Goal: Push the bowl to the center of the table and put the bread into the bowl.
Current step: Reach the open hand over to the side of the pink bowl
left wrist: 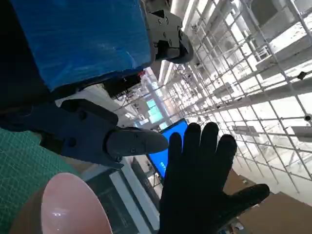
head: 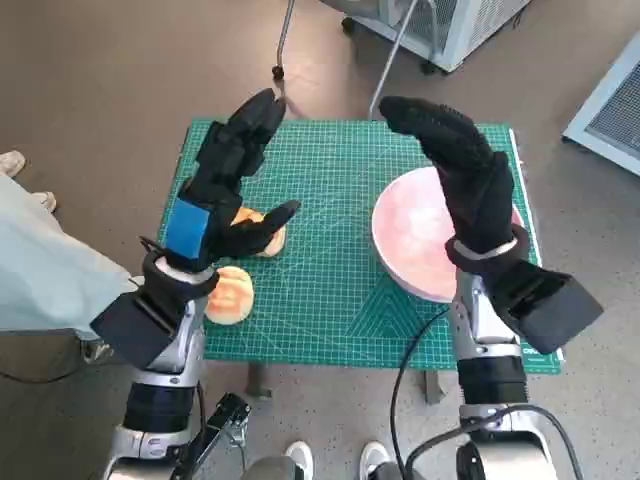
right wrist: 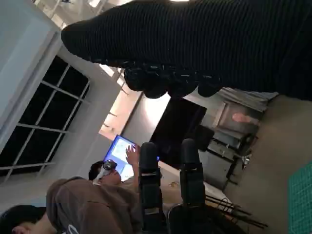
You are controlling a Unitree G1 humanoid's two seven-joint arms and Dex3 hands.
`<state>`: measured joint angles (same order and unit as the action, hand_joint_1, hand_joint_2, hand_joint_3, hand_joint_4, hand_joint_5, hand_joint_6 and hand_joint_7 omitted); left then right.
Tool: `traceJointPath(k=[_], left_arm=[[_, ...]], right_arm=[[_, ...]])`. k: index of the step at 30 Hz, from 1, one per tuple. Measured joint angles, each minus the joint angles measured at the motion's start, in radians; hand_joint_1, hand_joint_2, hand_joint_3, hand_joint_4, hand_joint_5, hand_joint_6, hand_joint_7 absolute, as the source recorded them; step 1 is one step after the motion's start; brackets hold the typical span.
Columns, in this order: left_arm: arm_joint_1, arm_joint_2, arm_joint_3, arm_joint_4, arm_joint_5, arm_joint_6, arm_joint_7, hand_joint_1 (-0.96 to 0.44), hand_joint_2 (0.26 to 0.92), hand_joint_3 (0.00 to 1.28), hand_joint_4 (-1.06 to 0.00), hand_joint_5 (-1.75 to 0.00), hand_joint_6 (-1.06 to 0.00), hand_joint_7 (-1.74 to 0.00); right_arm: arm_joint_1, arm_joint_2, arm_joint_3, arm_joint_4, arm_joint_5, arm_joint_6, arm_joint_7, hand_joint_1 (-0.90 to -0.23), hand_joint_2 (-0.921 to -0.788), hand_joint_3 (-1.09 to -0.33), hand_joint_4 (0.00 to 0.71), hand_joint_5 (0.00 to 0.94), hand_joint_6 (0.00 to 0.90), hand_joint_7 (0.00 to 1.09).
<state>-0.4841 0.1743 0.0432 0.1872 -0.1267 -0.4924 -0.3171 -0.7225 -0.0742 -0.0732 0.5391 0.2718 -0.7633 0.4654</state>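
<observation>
A pink bowl (head: pixel 418 240) sits on the right side of the green cutting mat (head: pixel 330 250); its rim also shows in the left wrist view (left wrist: pixel 68 204). Two bread rolls lie at the mat's left: one (head: pixel 262 232) partly under my left thumb, the other (head: pixel 230 295) near the front edge. My left hand (head: pixel 228 180) is raised above the rolls, fingers spread, holding nothing. My gloved right hand (head: pixel 462 170) hangs open above the bowl, also seen in the left wrist view (left wrist: pixel 200 180). The left fingers (right wrist: pixel 146 195) show in the right wrist view.
A person's pale trouser leg (head: pixel 40 270) and shoe (head: pixel 12 162) are at the left of the table. White equipment (head: pixel 440 25) and a metal stand (head: pixel 282 40) are beyond the far edge. People (right wrist: pixel 87 200) sit in the background of the right wrist view.
</observation>
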Motion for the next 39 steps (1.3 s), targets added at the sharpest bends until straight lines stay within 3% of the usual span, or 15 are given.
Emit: traceJointPath(k=[27,34,39], left_arm=[[-0.008,0.001,0.0,0.004,-0.006,0.0,-0.014,-0.43,0.921,0.31,-0.25,0.0,-0.08,-0.44],[-0.007,0.002,0.004,0.009,-0.018,0.0,-0.026,-0.44,0.921,0.31,-0.25,0.0,-0.08,-0.44],[-0.007,0.005,0.014,0.02,-0.034,-0.002,-0.034,-0.44,0.921,0.31,-0.25,0.0,-0.09,-0.44]], right_arm=[[-0.002,-0.009,-0.007,0.018,-0.001,-0.004,0.006,-0.641,-0.921,-0.8,0.251,0.001,-0.001,0.69],[-0.003,-0.07,-0.069,0.065,0.021,-0.021,0.023,-0.642,-0.921,-0.796,0.251,0.001,-0.001,0.68],[-0.002,-0.112,-0.132,0.098,0.017,-0.052,-0.024,-0.632,-0.921,-0.824,0.244,0.0,-0.001,0.66]])
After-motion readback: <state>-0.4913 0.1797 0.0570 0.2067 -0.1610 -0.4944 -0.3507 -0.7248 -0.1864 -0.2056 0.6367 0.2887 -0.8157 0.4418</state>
